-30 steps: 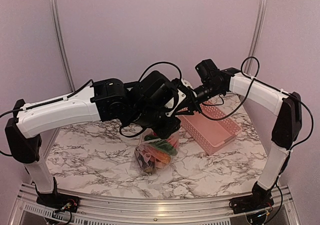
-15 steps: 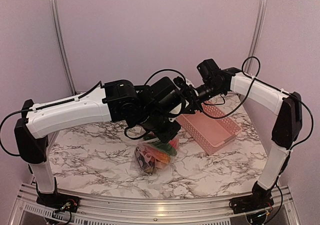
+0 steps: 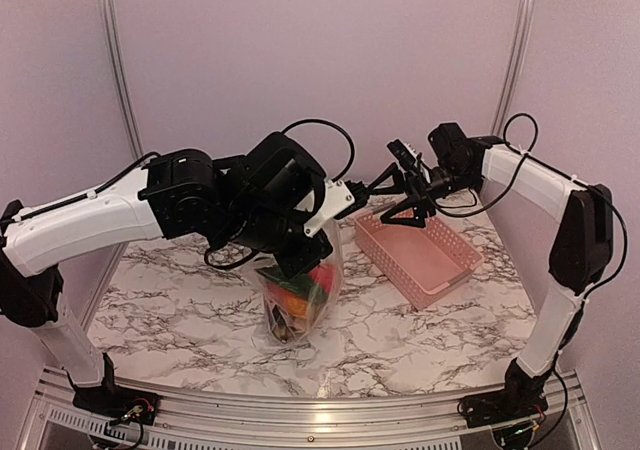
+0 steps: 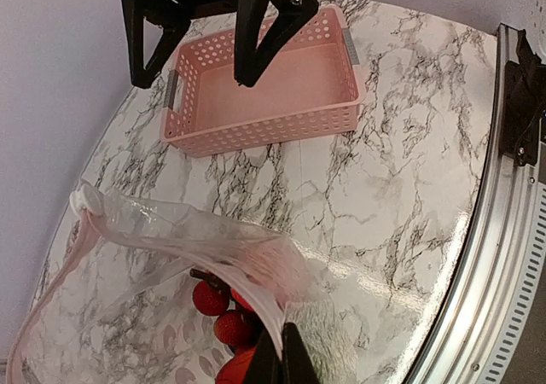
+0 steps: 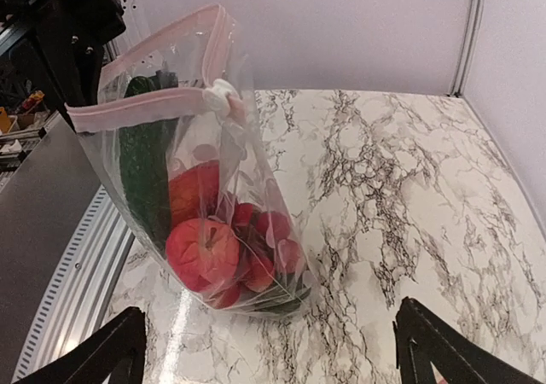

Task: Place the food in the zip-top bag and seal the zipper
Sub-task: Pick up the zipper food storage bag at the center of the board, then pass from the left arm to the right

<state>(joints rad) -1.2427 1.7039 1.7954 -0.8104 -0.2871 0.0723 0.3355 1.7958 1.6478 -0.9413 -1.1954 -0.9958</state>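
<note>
1. The left tool [image 4: 282,357] is gripping the zip-top bag [image 3: 296,300] with its jaws closed on the mouth edge, and is holding that edge up above the bench [image 3: 420,335].
2. The bag is standing roughly upright at the middle of the bench. Its bottom appears to be resting on the marble surface.
3. The food is sitting inside the bag. The long green cucumber [image 5: 141,175] is standing on end along one side, and the red round fruits [image 5: 203,252] are lying low in the bag beside it. An orange piece is showing between them.
4. The zipper [image 5: 141,104] is running as a pinkish strip along the mouth. A white slider [image 5: 223,98] is sitting on it. The two strips are spreading apart to one side of the slider, so the mouth is standing partly open there.
5. The right tool [image 3: 402,185] is hanging with its jaws spread wide and gripping nothing. It is positioned clear of the bag, above the far end of the pink basket [image 3: 425,260].
6. The basket is sitting on the bench, near the bag and on the right arm's side of it.
</note>
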